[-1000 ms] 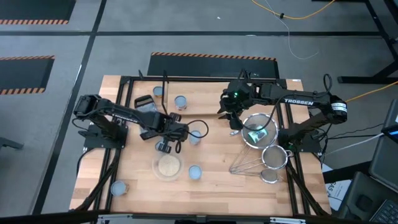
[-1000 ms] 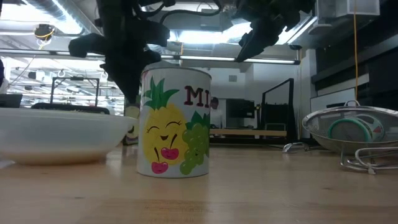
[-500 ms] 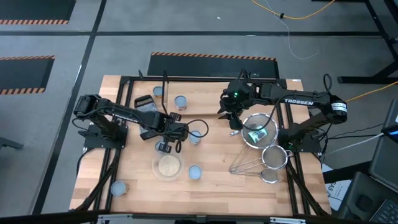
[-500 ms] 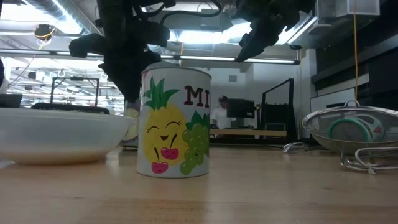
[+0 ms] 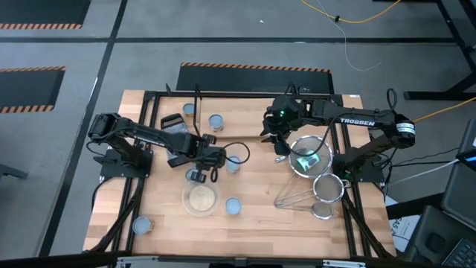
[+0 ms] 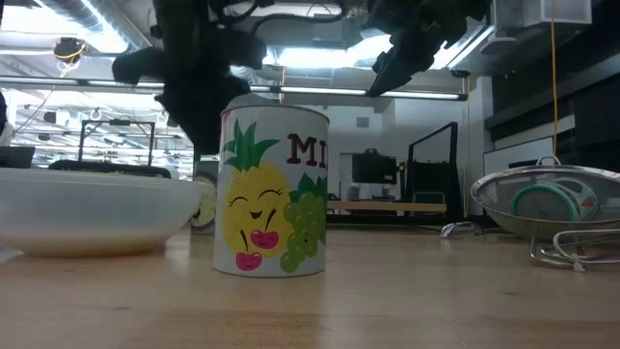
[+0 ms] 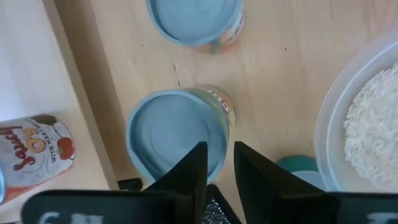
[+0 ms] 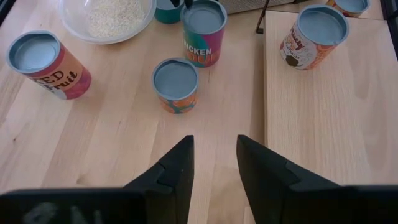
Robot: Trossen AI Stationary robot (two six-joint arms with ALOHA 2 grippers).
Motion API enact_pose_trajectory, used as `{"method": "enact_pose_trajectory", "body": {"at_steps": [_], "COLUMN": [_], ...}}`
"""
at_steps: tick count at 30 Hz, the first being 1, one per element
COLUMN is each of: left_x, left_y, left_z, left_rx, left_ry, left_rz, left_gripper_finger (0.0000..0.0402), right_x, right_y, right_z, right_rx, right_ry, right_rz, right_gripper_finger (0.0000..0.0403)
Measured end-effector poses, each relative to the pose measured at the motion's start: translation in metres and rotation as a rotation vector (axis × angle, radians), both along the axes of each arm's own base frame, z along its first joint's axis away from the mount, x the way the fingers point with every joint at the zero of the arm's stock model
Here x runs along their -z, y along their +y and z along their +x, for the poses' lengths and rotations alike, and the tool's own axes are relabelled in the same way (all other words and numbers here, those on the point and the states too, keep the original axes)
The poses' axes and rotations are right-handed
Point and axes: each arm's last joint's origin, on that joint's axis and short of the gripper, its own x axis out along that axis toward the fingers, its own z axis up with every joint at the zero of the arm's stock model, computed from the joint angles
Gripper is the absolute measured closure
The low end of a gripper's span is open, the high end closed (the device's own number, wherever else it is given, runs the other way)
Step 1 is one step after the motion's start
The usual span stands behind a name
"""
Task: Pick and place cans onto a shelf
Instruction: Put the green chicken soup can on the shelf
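Note:
My left gripper (image 5: 216, 158) hangs over a can with a pale blue top (image 7: 177, 134) that stands on its base on the table. Its fingers point down over the can's rim, with a narrow gap between them (image 7: 219, 165). A second can (image 7: 196, 22) stands just beyond it. One can stands on the light-wood shelf (image 8: 323, 99) at the far left, and another just left of it. My right gripper (image 5: 277, 138) is open and empty above the table's far middle, with its fingertips (image 8: 214, 155) over bare wood. A fruit-label can (image 6: 273, 194) stands near the front edge.
A clear bowl of pale grains (image 5: 201, 199) sits at the near middle, beside a small teal thing (image 7: 298, 168). Metal strainers (image 5: 309, 160) (image 5: 327, 187) lie at the right. One more can (image 5: 141, 225) stands at the near left corner. Black frame rails (image 5: 149, 112) run along both sides.
In the low view my left gripper has risen a little, and more of the can behind the bowl now shows on the table. A person passed in the room behind.

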Motion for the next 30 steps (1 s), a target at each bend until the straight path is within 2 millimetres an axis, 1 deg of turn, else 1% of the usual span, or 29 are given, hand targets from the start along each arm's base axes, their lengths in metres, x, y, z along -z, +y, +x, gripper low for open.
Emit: {"method": "enact_pose_trajectory", "body": {"at_steps": [4, 7, 10, 13, 15, 17, 18, 21, 23, 26, 30], "left_x": [-0.017, -0.034, -0.054, -0.075, -0.082, -0.080, -0.076, -0.059, -0.046, -0.028, -0.010], "left_y": [-0.004, -0.004, -0.004, -0.003, -0.004, -0.007, -0.008, -0.013, -0.017, -0.022, -0.024], "left_z": [-0.002, -0.013, -0.031, -0.053, -0.070, -0.083, -0.090, -0.106, -0.116, -0.126, -0.131], "left_rx": [0.012, 0.014, -0.014, -0.066, -0.089, -0.105, -0.117, -0.140, -0.149, -0.132, -0.129], "left_ry": [-0.031, -0.066, -0.117, -0.209, -0.275, -0.350, -0.375, -0.443, -0.471, -0.523, -0.604], "left_rz": [-0.003, -0.009, -0.026, -0.065, -0.089, -0.127, -0.148, -0.210, -0.248, -0.290, -0.275], "left_gripper_finger": [0.0328, 0.0330, 0.0328, 0.0328, 0.0330, 0.0330, 0.0330, 0.0328, 0.0329, 0.0330, 0.0328], "right_x": [0.000, 0.000, -0.001, -0.004, -0.007, -0.009, -0.010, -0.015, -0.020, -0.026, -0.025], "right_y": [0.000, 0.000, 0.000, -0.001, -0.002, -0.002, -0.003, -0.004, -0.003, 0.001, 0.010], "right_z": [0.000, 0.000, 0.001, 0.004, 0.007, 0.009, 0.010, 0.014, 0.018, 0.028, 0.045], "right_rx": [0.000, 0.000, 0.000, 0.001, 0.002, 0.001, 0.001, 0.002, -0.003, -0.023, -0.077], "right_ry": [0.000, -0.001, -0.014, -0.062, -0.100, -0.131, -0.148, -0.207, -0.277, -0.382, -0.485], "right_rz": [0.000, -0.001, -0.004, -0.016, -0.025, -0.033, -0.038, -0.052, -0.069, -0.093, -0.098], "right_gripper_finger": [0.0277, 0.0277, 0.0277, 0.0268, 0.0257, 0.0242, 0.0234, 0.0212, 0.0203, 0.0200, 0.0199]}}
